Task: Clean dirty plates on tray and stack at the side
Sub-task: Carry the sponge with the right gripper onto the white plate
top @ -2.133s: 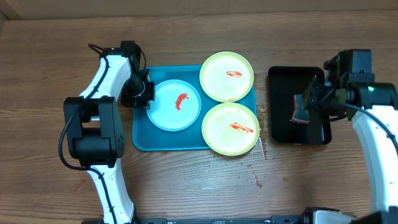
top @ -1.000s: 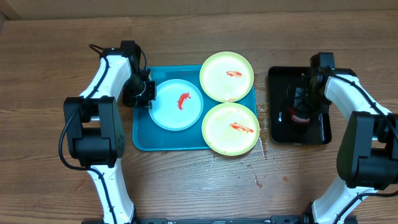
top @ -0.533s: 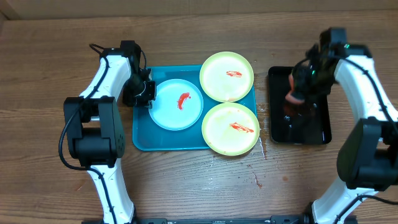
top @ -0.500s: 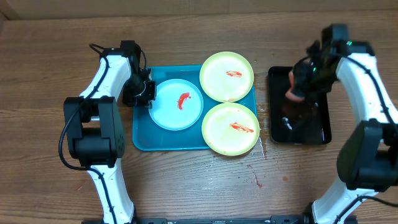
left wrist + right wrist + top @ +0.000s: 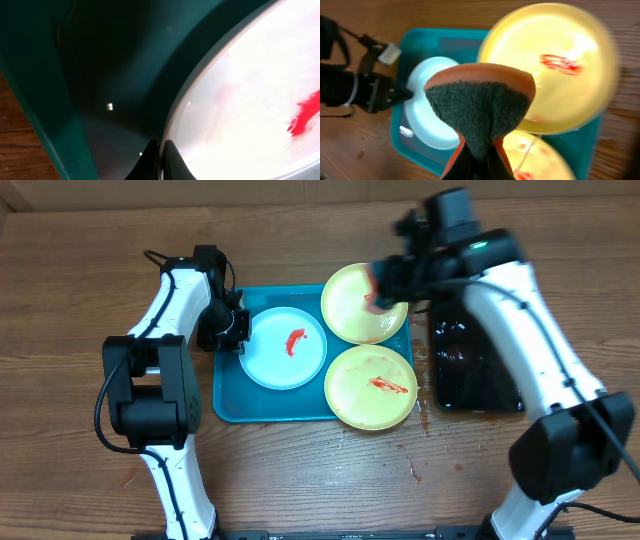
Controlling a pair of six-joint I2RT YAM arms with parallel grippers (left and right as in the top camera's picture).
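The turquoise tray (image 5: pixel 228 405) holds a light blue plate (image 5: pixel 272 360) with a red smear and two yellow-green plates, one at the far side (image 5: pixel 345 305) and one at the near side (image 5: pixel 370 387), both smeared red. My left gripper (image 5: pixel 240 333) is shut on the blue plate's left rim (image 5: pixel 172 120). My right gripper (image 5: pixel 385 280) is shut on an orange sponge with a dark scouring face (image 5: pixel 480 107), held above the far yellow-green plate (image 5: pixel 570 75).
A smaller black tray (image 5: pixel 475 370), wet inside, lies right of the turquoise tray. Water drops and red specks mark the wooden table (image 5: pixel 415 465) in front of it.
My right gripper lifted the sponge out of the black tray and carried it left, over the far yellow-green plate. The left gripper stayed on the blue plate's rim.
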